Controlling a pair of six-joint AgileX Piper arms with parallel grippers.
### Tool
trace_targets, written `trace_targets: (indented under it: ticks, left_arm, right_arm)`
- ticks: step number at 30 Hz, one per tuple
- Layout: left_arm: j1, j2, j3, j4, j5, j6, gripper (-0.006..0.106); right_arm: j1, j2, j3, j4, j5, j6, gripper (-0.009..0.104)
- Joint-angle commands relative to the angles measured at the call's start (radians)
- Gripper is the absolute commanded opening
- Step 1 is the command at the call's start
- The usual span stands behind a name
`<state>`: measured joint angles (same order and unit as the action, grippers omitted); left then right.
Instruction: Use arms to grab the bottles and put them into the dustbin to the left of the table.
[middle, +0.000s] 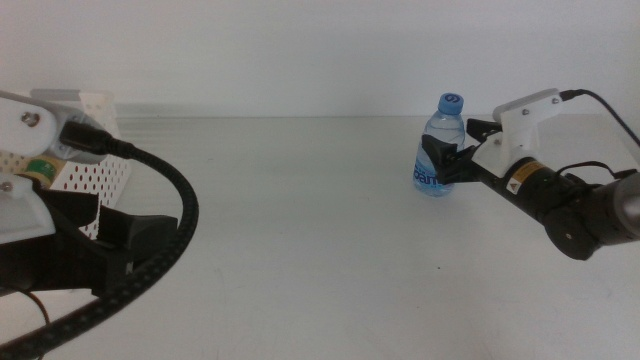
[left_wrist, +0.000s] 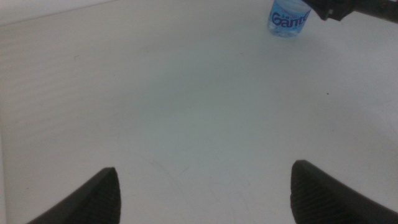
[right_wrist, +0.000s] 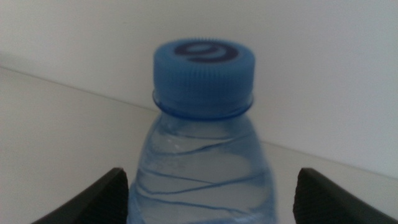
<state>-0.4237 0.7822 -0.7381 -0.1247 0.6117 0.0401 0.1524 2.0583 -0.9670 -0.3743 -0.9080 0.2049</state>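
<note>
A clear water bottle (middle: 441, 150) with a blue cap (right_wrist: 204, 73) stands upright on the table (middle: 300, 230) at the right. My right gripper (middle: 447, 163) is at its body, open, with one jaw on each side; in the right wrist view (right_wrist: 205, 193) one jaw is at the bottle's wall and the other stands a little off it. My left gripper (left_wrist: 205, 186) hangs open over bare table at the left, nothing between its jaws. It is in front of the white perforated dustbin (middle: 95, 180). The left wrist view shows the bottle's (left_wrist: 289, 17) blue label far off.
The left arm's white housing (middle: 25, 125) and thick black cable (middle: 165, 250) fill the near left corner and cover part of the dustbin. A small green and yellow thing (middle: 40, 167) shows at the bin, too hidden to name. A white wall runs behind the table.
</note>
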Motion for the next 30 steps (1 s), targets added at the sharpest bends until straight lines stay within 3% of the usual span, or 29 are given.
trace_targets:
  ticks: [1, 9, 12, 15, 18, 26, 30]
  left_arm:
    - [-0.006, -0.005, -0.027, -0.009, -0.073, -0.014, 0.09]
    - [-0.006, -0.005, -0.027, -0.009, -0.073, -0.014, 0.09]
    - [-0.006, -0.005, -0.027, -0.009, -0.073, -0.014, 0.09]
    - [-0.006, -0.005, -0.027, -0.009, -0.073, -0.014, 0.09]
    - [-0.006, -0.005, -0.027, -0.009, -0.073, -0.014, 0.09]
    - [-0.006, -0.005, -0.027, -0.009, -0.073, -0.014, 0.09]
    - [-0.006, -0.005, -0.027, -0.009, -0.073, -0.014, 0.09]
  right_arm:
    - [0.003, -0.023, -0.059, -0.03, -0.056, 0.031, 0.096]
    - [0.003, 0.05, -0.113, -0.051, -0.054, 0.052, 0.094]
    - [0.003, 0.053, -0.113, -0.048, -0.035, 0.052, 0.081]
    - [0.003, 0.049, -0.113, -0.066, -0.037, 0.053, 0.047]
    - [0.003, 0.027, -0.108, -0.108, -0.042, 0.069, -0.001]
    - [0.05, -0.089, -0.109, -0.205, -0.044, 0.133, 0.0]
    - [0.117, -0.11, -0.14, -0.212, -0.044, 0.176, 0.0]
